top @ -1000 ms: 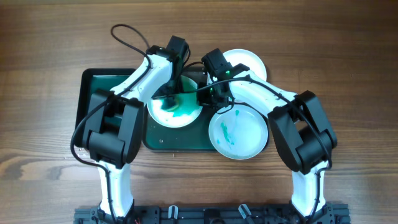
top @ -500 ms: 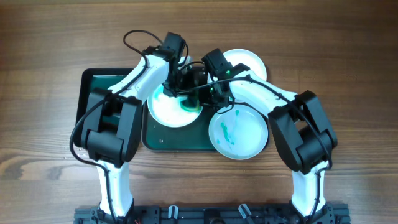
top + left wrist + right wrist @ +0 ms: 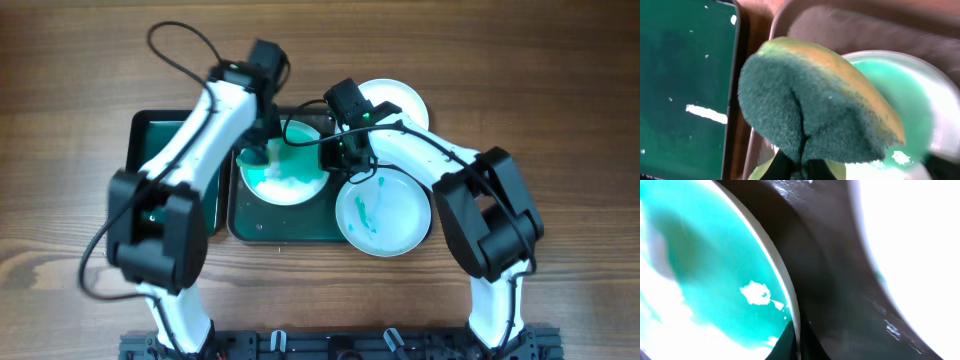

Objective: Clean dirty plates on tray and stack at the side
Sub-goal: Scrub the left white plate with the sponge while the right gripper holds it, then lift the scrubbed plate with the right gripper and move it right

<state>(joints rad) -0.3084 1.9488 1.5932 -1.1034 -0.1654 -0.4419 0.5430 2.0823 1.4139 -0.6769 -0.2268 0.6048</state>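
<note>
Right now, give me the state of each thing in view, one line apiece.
Tray: flat on the table, carrying three plates.
Tray plate: smeared green, right rim pinched by the right gripper.
Sponge: clamped in the jaws of the left gripper, at the tray plate's left rim.
Front plate: green streaks, unwiped, at the tray's right edge.
Back plate: plain white, on the tray.

You see a sponge [image 3: 815, 115] with a dark green scouring face and a yellow-orange back. The left plate on the tray [image 3: 295, 180] is white, smeared turquoise. The tray [image 3: 150, 140] is dark green. The near plate [image 3: 383, 212] is white with turquoise streaks, and the far plate [image 3: 405, 100] is plain white. The table [image 3: 560, 100] is brown woodgrain.
</note>
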